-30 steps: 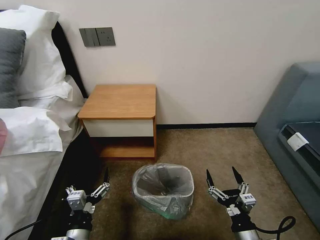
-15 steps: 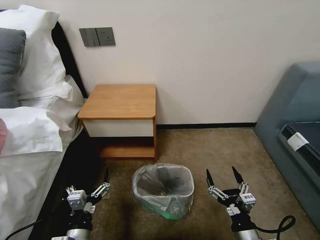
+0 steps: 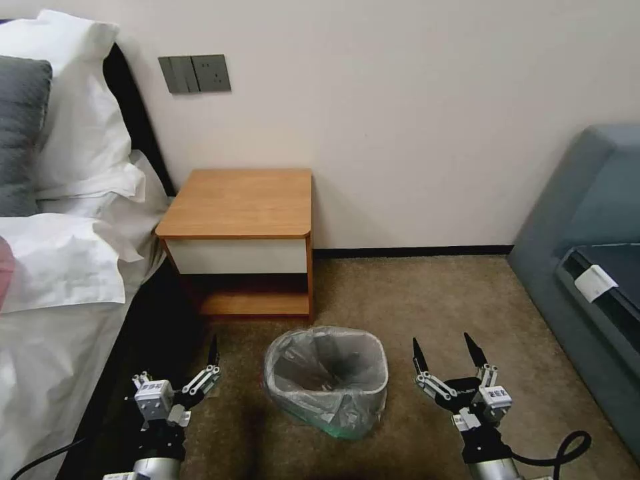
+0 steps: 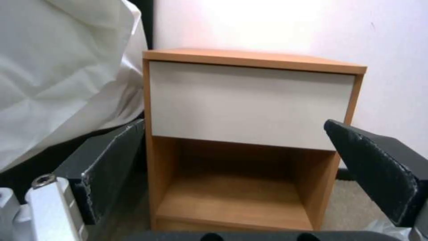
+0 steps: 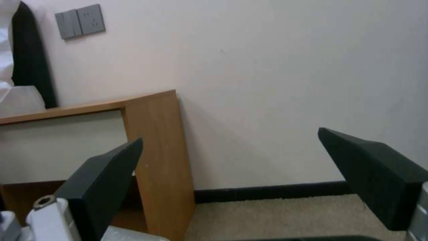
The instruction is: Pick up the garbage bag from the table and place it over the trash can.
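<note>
The grey translucent garbage bag [image 3: 331,415] lines the cream trash can [image 3: 379,393], its edge folded out over the rim and hanging down the front. The can stands on the carpet in front of the wooden table [image 3: 240,200], whose top is bare. My left gripper [image 3: 190,360] is low to the left of the can, open and holding nothing. My right gripper [image 3: 441,341] is low to the right of the can, also open with nothing in it. In the left wrist view the left gripper [image 4: 236,134] faces the table [image 4: 249,100]. In the right wrist view the right gripper [image 5: 232,140] faces the wall.
A bed with white pillows [image 3: 67,220] runs along the left, close to my left arm. A grey-blue sofa [image 3: 587,253] stands at the right. Brown carpet [image 3: 427,293] lies between the table and the sofa. A wall is behind the table.
</note>
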Controlling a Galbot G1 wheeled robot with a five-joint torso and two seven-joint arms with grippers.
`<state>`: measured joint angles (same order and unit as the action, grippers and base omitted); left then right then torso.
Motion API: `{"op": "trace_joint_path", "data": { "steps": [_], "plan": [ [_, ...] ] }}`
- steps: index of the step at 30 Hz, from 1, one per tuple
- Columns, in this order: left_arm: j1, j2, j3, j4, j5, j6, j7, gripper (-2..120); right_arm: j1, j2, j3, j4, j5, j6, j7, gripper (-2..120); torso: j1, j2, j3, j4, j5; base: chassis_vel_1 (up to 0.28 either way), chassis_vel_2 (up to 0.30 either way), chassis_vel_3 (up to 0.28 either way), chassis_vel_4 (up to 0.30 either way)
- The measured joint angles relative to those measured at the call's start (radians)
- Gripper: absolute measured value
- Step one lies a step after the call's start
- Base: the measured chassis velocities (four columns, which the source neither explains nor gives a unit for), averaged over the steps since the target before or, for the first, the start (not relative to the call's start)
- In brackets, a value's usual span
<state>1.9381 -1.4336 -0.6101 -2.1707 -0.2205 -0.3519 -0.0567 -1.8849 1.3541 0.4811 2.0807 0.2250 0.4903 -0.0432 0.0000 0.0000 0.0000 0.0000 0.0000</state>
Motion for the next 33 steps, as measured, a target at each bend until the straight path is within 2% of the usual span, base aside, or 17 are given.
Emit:
{"op": "trace_joint_path", "data": {
  "steps": [33],
  "plan": [
    [0.0,0.0,0.0,0.0,0.0,0.0,0.0,100,0.0,0.0,0.0,0.0,0.0,0.0,0.0,100,0.0,0.0,0.0,0.0,0.0,0.0,0.0,0.0,0.0]
  ]
}}
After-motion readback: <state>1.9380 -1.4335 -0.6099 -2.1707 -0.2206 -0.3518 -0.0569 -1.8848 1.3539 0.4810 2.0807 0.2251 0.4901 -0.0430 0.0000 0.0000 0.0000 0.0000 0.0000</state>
